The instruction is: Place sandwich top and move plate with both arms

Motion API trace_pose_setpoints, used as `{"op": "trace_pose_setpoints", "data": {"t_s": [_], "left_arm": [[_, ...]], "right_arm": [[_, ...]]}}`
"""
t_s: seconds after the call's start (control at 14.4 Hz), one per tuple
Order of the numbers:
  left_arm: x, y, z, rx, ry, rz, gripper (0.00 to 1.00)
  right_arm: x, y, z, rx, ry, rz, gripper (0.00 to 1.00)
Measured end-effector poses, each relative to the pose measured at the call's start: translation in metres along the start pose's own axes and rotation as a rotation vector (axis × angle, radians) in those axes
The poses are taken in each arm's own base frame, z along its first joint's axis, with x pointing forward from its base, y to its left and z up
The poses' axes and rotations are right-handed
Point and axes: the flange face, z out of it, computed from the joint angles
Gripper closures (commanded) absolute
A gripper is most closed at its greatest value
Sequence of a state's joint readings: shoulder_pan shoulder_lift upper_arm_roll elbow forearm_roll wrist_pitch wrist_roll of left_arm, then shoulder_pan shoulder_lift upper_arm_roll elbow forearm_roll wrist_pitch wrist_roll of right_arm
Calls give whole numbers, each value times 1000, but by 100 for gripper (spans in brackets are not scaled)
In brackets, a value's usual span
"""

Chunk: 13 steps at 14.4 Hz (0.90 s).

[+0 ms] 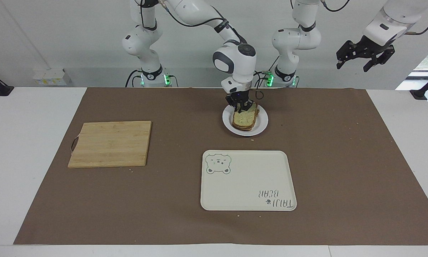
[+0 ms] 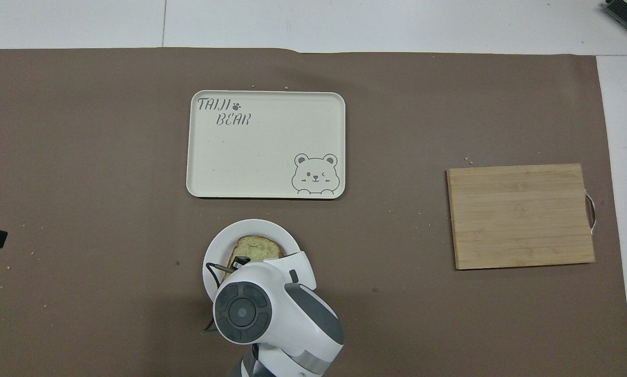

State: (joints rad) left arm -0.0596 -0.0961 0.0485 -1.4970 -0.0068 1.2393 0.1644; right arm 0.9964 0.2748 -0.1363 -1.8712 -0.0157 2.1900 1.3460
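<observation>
Two bread slices are lying stacked on the plate [image 1: 261, 125]: the sandwich top [image 1: 243, 118], pale with a brown crust and rounded edge, is resting on the lower slice [image 1: 249, 126]. The right gripper [image 1: 239, 107] is hanging directly over the stack, its fingers slightly parted and touching the top slice. The left gripper [image 1: 364, 56] is waiting raised at its own end, fingers spread. Brown paper [image 1: 164, 200] is covering the white table [image 1: 28, 114]; the tray [image 1: 248, 180] and cutting board [image 1: 111, 143] are lying apart.
</observation>
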Motion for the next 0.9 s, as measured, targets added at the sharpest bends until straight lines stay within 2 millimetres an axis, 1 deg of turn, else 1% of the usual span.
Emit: {"op": "trace_pose_setpoints", "data": {"t_s": [0.07,0.14,0.21,0.28,0.42,0.55,0.76,0.9], "left_arm": [[0,0,0,0,0,0,0],[0,0,0,0,0,0,0],[0,0,0,0,0,0,0],[0,0,0,0,0,0,0],[0,0,0,0,0,0,0],[0,0,0,0,0,0,0],[0,0,0,0,0,0,0],[0,0,0,0,0,0,0]], "right_arm": [[12,-1,-14,7,6,14,0],[28,1,-31,22,12,25,0],[48,8,-50,35,15,23,0],[70,20,-71,40,16,6,0],[112,50,-104,45,18,-46,0],[159,86,-129,39,20,-114,0],[221,134,-154,35,-15,-208,0],[263,172,-168,26,-43,-277,0]]}}
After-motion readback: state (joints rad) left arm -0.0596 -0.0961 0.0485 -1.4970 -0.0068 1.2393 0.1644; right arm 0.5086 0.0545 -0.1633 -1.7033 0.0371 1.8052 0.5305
